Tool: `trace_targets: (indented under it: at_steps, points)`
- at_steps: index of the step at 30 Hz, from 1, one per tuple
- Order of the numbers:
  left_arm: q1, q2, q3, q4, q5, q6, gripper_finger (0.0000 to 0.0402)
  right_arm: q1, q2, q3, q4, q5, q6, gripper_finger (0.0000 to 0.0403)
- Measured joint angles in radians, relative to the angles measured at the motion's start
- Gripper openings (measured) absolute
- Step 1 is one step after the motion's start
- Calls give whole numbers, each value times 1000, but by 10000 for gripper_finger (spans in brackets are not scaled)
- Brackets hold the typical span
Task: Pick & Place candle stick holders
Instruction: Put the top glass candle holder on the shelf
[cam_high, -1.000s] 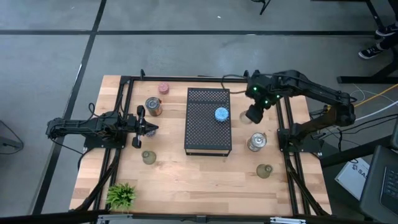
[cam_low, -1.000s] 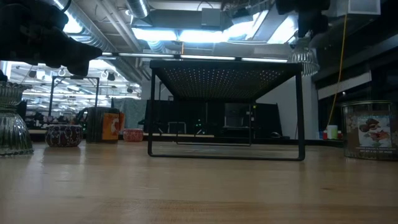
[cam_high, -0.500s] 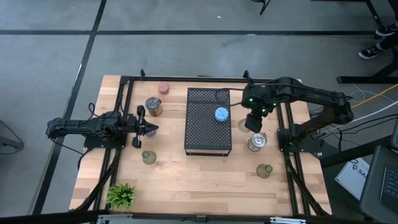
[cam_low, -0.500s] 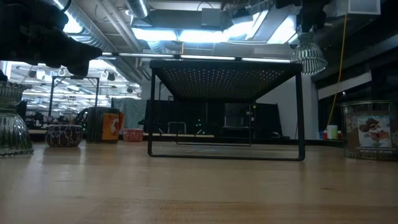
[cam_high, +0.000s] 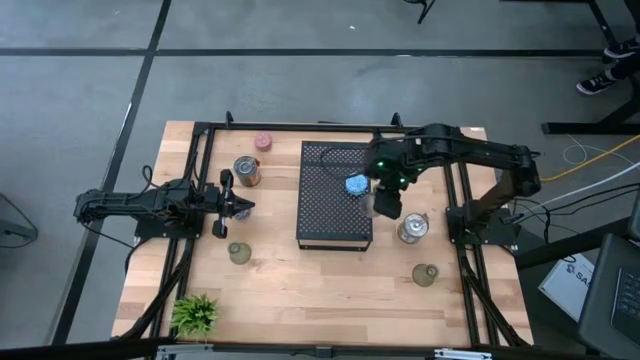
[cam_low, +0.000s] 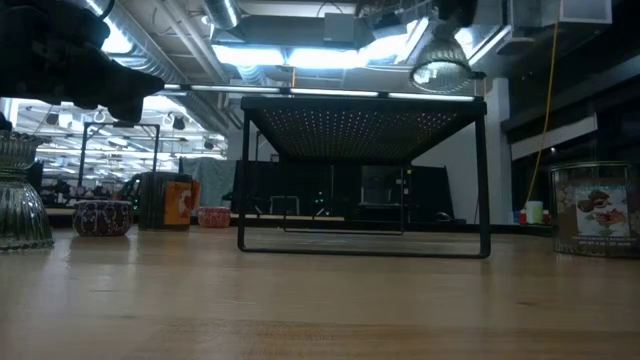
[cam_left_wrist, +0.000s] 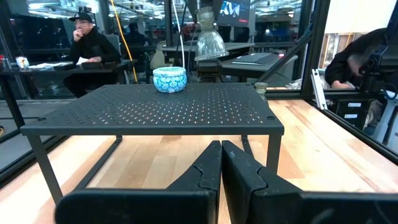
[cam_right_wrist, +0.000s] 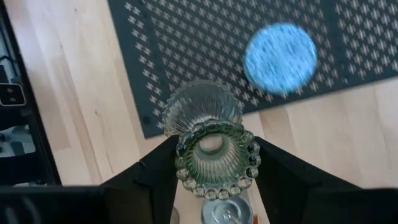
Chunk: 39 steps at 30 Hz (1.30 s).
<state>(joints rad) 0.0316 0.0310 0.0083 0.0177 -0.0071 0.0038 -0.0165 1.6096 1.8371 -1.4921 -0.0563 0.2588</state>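
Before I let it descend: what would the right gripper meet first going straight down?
Probably the right edge of the black tray. The right gripper holds the clear glass holder above it, near the blue holder.

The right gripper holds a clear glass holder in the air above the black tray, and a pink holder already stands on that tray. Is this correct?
Not quite: the holder standing on the black tray is blue, not pink, as the high view shows. The right gripper does hold the clear glass holder above the tray.

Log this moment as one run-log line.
right gripper: shut on clear glass holder, above black tray's edge | blue holder: on tray | left gripper: shut, waiting left of tray
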Motion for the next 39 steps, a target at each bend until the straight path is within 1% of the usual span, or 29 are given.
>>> trace_targets:
  at_steps: [10,15,22,25,30,39]
  points:
    - [0,0,0,0,0,0,6,19,135,171,0,0,-45,188]
    - [0,0,0,0,0,0,6,19,186,234,0,0,-63,188]
    - [0,0,0,0,0,0,6,23,217,239,8,1,-68,188]
    - [0,0,0,0,0,0,6,34,226,240,11,4,-95,188]
    - [0,0,0,0,0,0,6,56,225,240,33,3,-131,188]
    - [0,0,0,0,0,0,6,92,225,240,52,3,-134,188]
